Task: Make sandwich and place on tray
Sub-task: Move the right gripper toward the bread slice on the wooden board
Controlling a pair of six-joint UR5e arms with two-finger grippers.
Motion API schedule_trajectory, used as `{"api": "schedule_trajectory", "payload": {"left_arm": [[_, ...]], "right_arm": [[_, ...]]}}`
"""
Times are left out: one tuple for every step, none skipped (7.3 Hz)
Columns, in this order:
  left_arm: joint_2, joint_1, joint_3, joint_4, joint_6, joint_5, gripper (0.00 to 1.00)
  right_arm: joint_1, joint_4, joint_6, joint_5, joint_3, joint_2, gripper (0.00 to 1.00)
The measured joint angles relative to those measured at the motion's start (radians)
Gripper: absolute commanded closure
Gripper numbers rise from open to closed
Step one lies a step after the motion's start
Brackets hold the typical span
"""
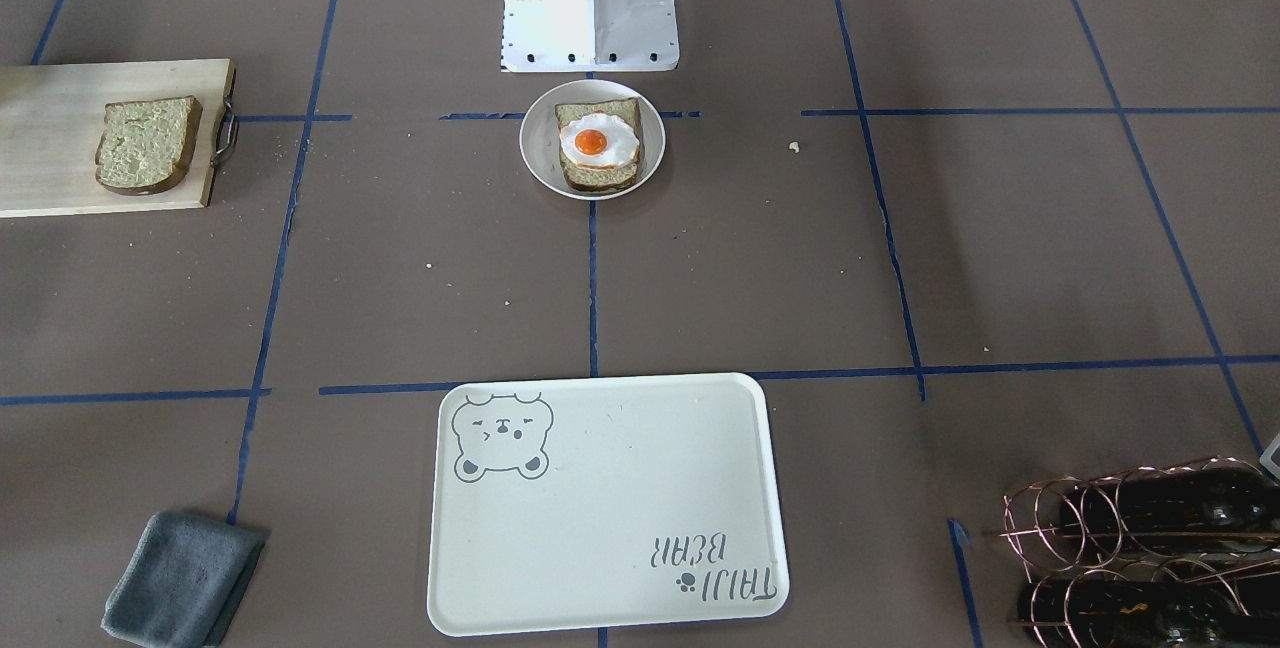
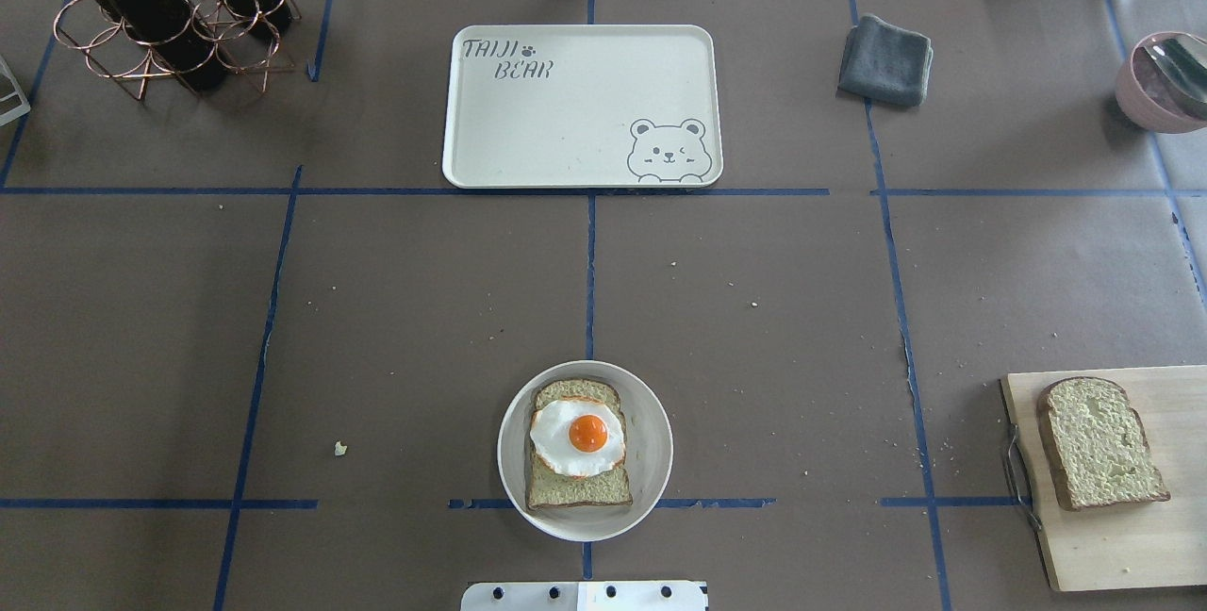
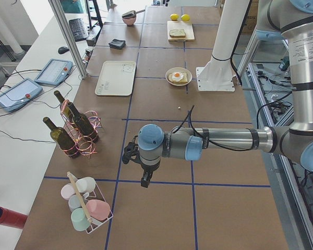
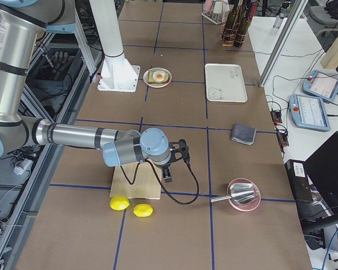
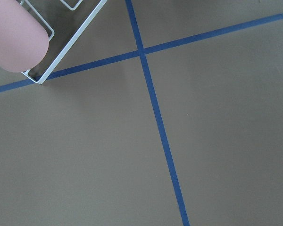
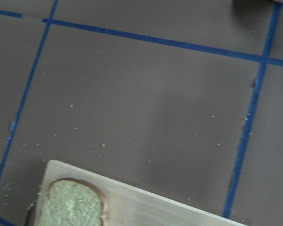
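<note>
Half-built sandwich is in the lower centre of the overhead view. One bread slice lies flat on a small round white plate, with the fried egg on top of it, yolk up. The egg covers the upper part of the slice and the lower crust end pokes out below it.

The second bread slice is way over at the lower right edge of that view. It's flat on a pale wooden board with a metal handle on its left side, well apart from the plate.

The tray is in the upper centre of the overhead view, straight up the blue tape line from the plate and well apart from it. The bear face is in its lower right corner and the lettering is at the upper left. A folded grey cloth sits to its right on the table, and a copper wire rack of wine bottles is in the upper left corner.

I only get the arms in the side cams. The left hand points down over the table in the lower middle of the left side view, near a rack of pastel cups. The right hand hangs just by the wooden board in the right side view, with two lemons near the board's close end. From those angles I can't tell if either hand is open or closed.

The right wrist cam catches the second slice at the bottom left of its frame.
</note>
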Motion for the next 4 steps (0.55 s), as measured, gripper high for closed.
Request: {"api": "schedule_trajectory", "payload": {"left_arm": [[0.0,0.0,0.0,0.0,-0.001,0.0,0.0],[0.0,0.0,0.0,-0.001,-0.001,0.0,0.0],[0.0,0.0,0.0,-0.001,0.0,0.0,0.0],[0.0,0.0,0.0,-0.001,-0.001,0.0,0.0]], "right_arm": [[-0.026,0.043,0.068,0.034,0.015,-0.004,0.0],[-0.077,0.109,0.164,-0.033,0.026,-0.013,0.0],[-0.144,0.177,0.299,-0.129,0.031,-0.026,0.03],[-0.216,0.258,0.448,-0.212,0.031,-0.044,0.08]]}}
